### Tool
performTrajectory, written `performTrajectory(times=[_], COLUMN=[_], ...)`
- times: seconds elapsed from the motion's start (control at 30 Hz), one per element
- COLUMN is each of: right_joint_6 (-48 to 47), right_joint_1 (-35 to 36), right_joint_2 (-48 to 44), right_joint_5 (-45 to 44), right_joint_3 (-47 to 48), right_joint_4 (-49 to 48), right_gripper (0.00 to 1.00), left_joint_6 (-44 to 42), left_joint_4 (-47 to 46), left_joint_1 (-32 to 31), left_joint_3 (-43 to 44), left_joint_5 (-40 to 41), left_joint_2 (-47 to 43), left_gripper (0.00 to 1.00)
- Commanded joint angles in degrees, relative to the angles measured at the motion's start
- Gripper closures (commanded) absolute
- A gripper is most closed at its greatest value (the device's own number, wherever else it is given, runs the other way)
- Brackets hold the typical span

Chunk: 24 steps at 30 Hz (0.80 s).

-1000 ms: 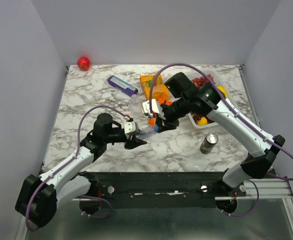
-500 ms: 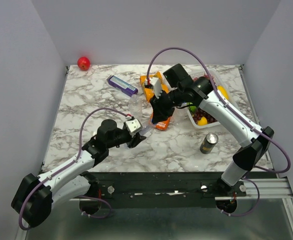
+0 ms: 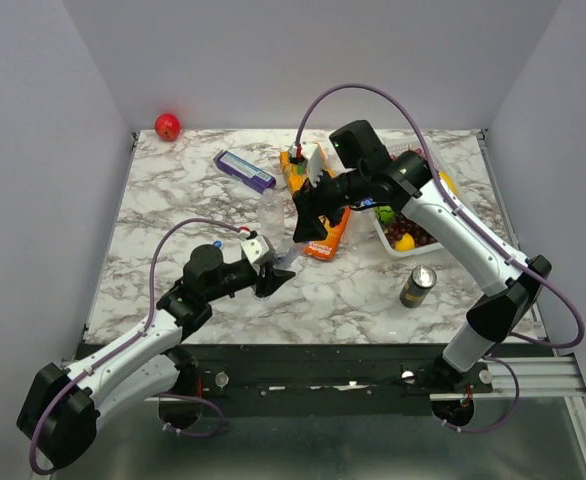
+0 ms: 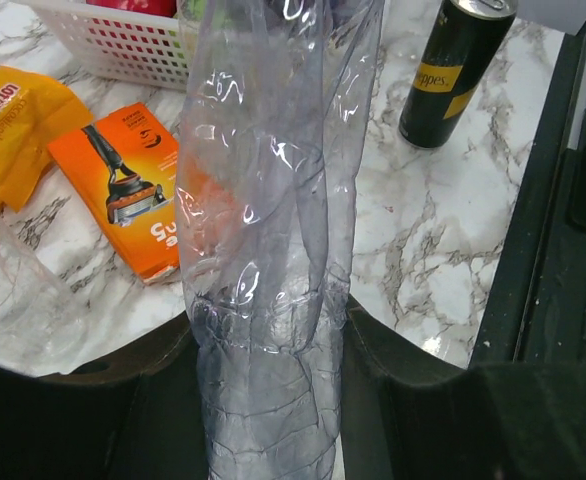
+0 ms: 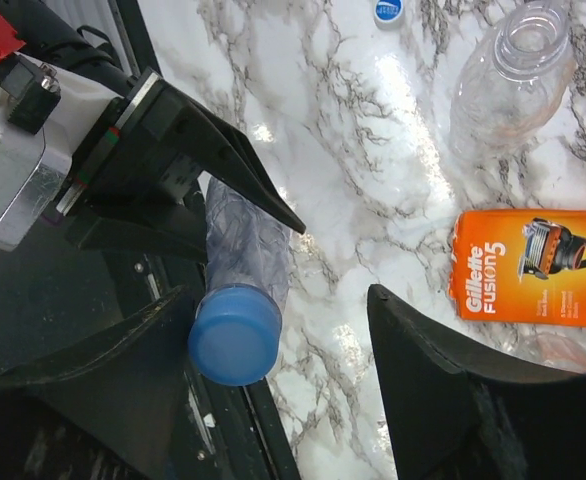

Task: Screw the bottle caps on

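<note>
My left gripper (image 4: 268, 400) is shut on the lower body of a clear crumpled bottle (image 4: 273, 230), which slants up and to the right from it (image 3: 285, 262). A blue cap (image 5: 235, 333) sits on that bottle's neck. My right gripper (image 5: 273, 370) is open around the cap, its left finger close beside it and its right finger well apart. In the top view the right gripper (image 3: 308, 228) hangs just above the bottle's top. A second bottle (image 5: 513, 75) stands uncapped on the marble (image 3: 271, 210). A loose blue cap (image 5: 390, 10) lies on the table to the left of it.
An orange razor box (image 3: 328, 235) lies under the right wrist, with a yellow-orange snack bag (image 3: 301, 165) behind it. A white basket (image 3: 420, 240) of fruit stands at the right, a dark can (image 3: 418, 285) in front of it. A purple pack (image 3: 243, 170) and a red ball (image 3: 167, 126) lie at the back left.
My right gripper has opened off the blue cap, which stays on the bottle. The right wrist has swung up and back over the orange box; my left gripper still holds the bottle.
</note>
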<state>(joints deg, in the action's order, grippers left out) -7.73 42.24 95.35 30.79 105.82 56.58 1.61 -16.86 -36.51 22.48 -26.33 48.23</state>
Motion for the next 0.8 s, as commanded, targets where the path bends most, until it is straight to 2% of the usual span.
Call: performTrajectory(times=[0.0,0.2,0.27,0.4,0.57,0.77], right_joint_6=[-0.18,1.05,0.96,2.10,2.28,2.02], right_joint_1=[-0.40,-0.49,-0.40,-0.40,-0.40,-0.40], right_joint_2=[0.27,2.56,2.73,2.74,1.86,1.86], right_joint_5=[3.57,6.13,6.57,6.92,6.22,6.04], right_joint_3=[2.19,3.16,3.43,3.34,2.72,2.20], right_joint_4=[-2.52,-3.49,-3.75,-3.93,-4.02,-4.54], right_gripper=[0.23,0.26,0.30,0.28,0.29,0.39], left_joint_6=[3.31,4.37,5.33,10.16,12.89,13.51], left_joint_4=[-4.32,-4.41,-4.67,-6.07,-7.75,-9.41], left_joint_1=[-0.14,-0.14,-0.05,0.12,0.65,0.65], left_joint_3=[-0.07,0.90,1.07,0.90,0.81,0.81], left_joint_5=[-3.20,-2.16,-1.97,1.01,0.84,0.66], left_joint_2=[-0.15,0.29,0.29,0.81,1.34,2.22], left_gripper=[1.00,1.00,1.00,1.00,1.00,1.00])
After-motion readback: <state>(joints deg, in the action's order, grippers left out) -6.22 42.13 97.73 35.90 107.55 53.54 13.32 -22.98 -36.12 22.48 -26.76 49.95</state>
